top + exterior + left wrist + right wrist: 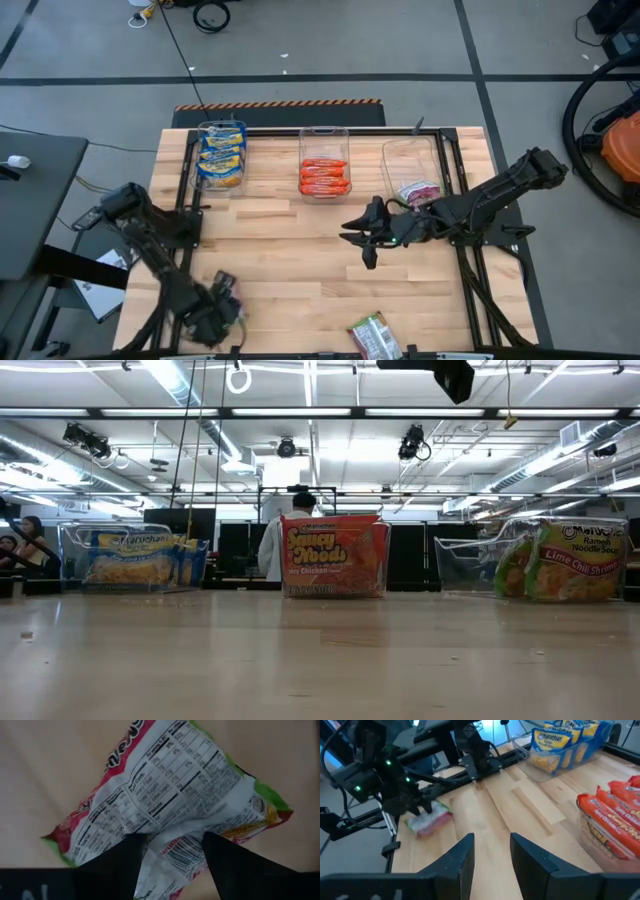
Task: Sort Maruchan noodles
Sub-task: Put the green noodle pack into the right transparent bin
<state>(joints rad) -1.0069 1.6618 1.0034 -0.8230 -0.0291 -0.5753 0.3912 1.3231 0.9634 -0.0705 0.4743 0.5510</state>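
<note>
My left gripper (224, 300) is near the table's near-left corner, shut on a silvery-white, pink and green noodle packet (430, 817), which fills the left wrist view (170, 795). A second such packet (372, 336) lies flat at the near edge. My right gripper (366, 243) hangs open over the table's middle (491, 851), touching nothing. Along the far side stand three clear bins: yellow-and-blue packets (222, 156) in the left one, orange-red packets (324, 177) in the middle one, and silvery-green packets (418, 191) in the right one. My left gripper pinches the packet between its two fingers (117, 862) at the short end by the barcode (175, 855). The fingers come from above, pointing down. The rest of the packet spreads out beyond the fingertips, label side up. I cannot tell whether it is lifted off the table.
A dark frame (190, 190) runs along the table's left and right sides and behind the bins. Bare wood (290, 250) lies between the two grippers. In the low view a person in white (272, 545) stands in the room behind the middle bin.
</note>
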